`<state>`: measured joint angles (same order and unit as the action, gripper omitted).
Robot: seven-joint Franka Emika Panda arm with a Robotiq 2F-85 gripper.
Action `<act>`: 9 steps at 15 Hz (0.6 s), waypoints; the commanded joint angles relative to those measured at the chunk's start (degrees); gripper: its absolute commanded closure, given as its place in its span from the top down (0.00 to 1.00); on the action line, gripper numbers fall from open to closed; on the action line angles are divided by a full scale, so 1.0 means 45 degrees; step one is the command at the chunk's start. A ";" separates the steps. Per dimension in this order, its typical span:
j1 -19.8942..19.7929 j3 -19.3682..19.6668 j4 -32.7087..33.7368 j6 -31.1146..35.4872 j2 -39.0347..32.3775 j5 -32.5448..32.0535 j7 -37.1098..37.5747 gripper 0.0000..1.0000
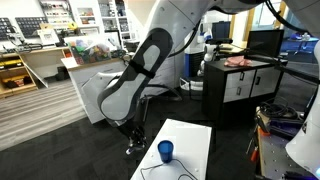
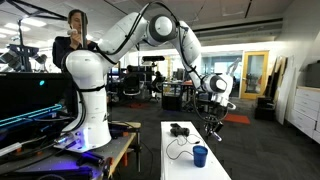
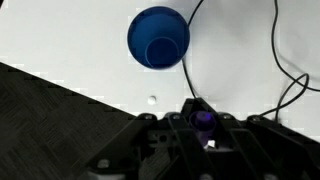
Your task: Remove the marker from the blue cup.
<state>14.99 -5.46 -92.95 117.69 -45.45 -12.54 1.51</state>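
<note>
marker (image 3: 203, 118): one, clamped in end effector (image 3: 204, 132); one blue cup (image 3: 158, 38), upright on white table (image 3: 60, 40), apart.

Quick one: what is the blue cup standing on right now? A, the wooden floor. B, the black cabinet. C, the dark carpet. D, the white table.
D: in the wrist view the blue cup stands upright, mouth open, on the white table, well inside the edge where the dark carpet begins.
</note>
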 commanded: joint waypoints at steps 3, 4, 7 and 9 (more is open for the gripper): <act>0.0072 -0.0153 -0.1649 0.1045 0.1071 0.0141 0.0349 0.03; 0.0093 -0.0203 -0.1761 0.1168 0.1155 0.0168 0.0384 0.03; 0.0145 -0.0421 -0.2057 0.1380 0.1388 0.0340 0.0419 0.03; 0.0216 -0.0522 -0.2318 0.1469 0.1568 0.0429 0.0528 0.03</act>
<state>15.27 -7.54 -98.30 121.95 -42.34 -11.77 1.85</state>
